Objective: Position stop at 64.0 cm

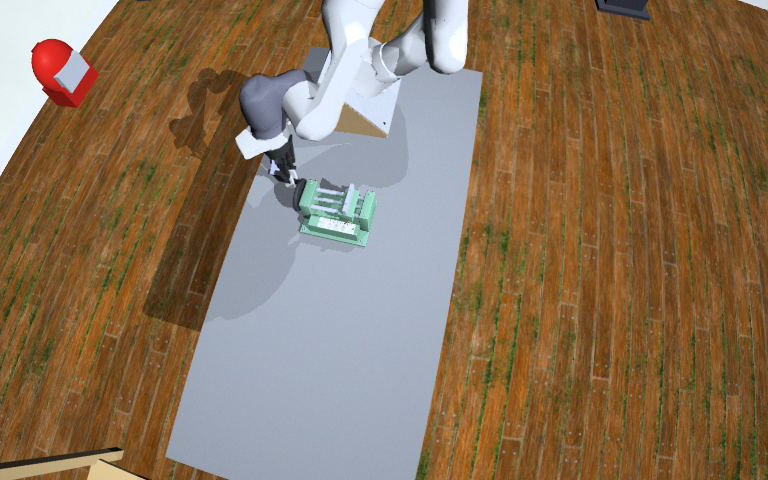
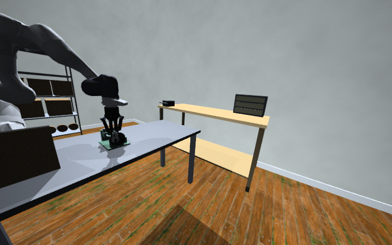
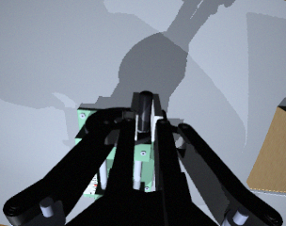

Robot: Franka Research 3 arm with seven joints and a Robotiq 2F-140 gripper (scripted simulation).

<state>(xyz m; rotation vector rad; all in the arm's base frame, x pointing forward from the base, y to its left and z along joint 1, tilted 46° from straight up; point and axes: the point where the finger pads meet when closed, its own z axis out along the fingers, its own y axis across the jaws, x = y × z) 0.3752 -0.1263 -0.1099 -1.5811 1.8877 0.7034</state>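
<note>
On the grey table (image 1: 340, 333), seen from the top view, the green stop fixture (image 1: 338, 214) sits on the half nearer my base, and I take it as my landmark. My gripper (image 1: 290, 179) comes in at the fixture's end that faces my wrist, where the dark handwheel (image 1: 300, 196) stands on its edge. Pale rods run from the handwheel's end across the fixture toward a raised block, and a white scale strip with a small red mark lies along the fixture's side away from my base; I cannot read the figures on it.

From the exterior view, my gripper (image 2: 113, 133) reaches straight down onto the fixture (image 2: 114, 142), and the handwheel (image 2: 115, 138) shows as a dark round disc facing the camera, between my fingers. A wooden bench with a dark panel stands well apart from the fixture, beyond the table's far end.

In the wrist view, my fingers are drawn narrow and pinch the handwheel's (image 3: 143, 113) thin dark handle between them, with the green fixture (image 3: 87, 127) showing just under and to either side.

I judge the handwheel to be stiff and rigid, light to turn but probably smooth on its handle, so a firm pinch across the handle is the right hold. Whether the stop sits at the wanted mark I cannot tell.
</note>
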